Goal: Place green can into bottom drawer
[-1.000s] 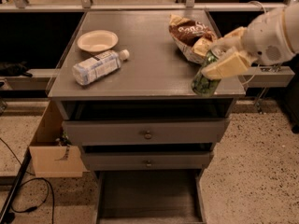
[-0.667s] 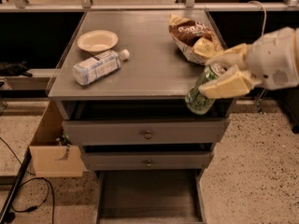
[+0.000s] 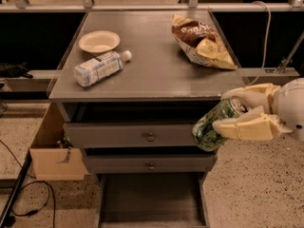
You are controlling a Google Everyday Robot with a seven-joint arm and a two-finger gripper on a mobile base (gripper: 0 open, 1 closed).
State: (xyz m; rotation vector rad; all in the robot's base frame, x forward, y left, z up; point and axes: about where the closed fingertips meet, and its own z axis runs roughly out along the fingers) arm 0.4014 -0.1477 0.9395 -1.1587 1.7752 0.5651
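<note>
Front of frame: grey metal three-drawer cabinet (image 3: 156, 70), w/ its lowest, tray-like grey bottom drawer (image 3: 152, 201) pulled open. Cream two-finger gripper (image 3: 222, 112) reaches in from right, wrist roughly level, fingers clamped around dark green mottled aluminium can (image 3: 211, 127). Can is tilted, silver top toward wrist, mid-air by the upper drawer fronts (image 3: 142, 137), above-right of open drawer. To do well, prob.: shift left over opening, lower well inside before letting go, so can doesn't clip drawer's edge or roll.
</note>
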